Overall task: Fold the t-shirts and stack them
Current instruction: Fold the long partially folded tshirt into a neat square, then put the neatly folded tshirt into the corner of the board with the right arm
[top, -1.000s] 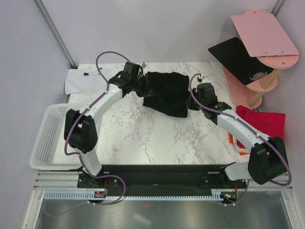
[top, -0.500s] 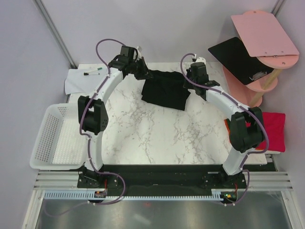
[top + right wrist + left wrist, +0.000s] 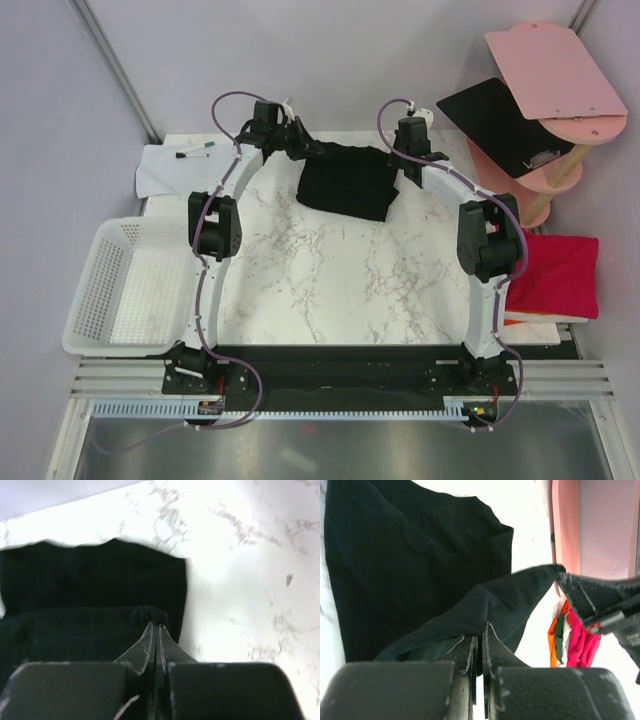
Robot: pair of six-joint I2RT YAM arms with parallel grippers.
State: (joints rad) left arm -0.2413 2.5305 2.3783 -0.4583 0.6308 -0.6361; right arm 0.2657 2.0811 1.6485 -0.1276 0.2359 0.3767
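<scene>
The black t-shirt lies partly folded at the far middle of the marble table. My left gripper is shut on its far left edge, the cloth pinched between the fingers in the left wrist view. My right gripper is shut on its far right edge; the right wrist view shows a bunch of black cloth at the fingertips. Both arms are stretched far out. The folded crimson shirt lies at the right edge, with orange showing beneath it. Orange, green and red folds show in the left wrist view.
A white basket hangs at the table's left side. A white paper sheet with a marker lies at the far left corner. A pink shelf stand with a flat black board stands at the far right.
Both grippers have carried the shirt's edge toward the table's far side. The arms have stretched out further, and the cloth now lies flatter and more square.
</scene>
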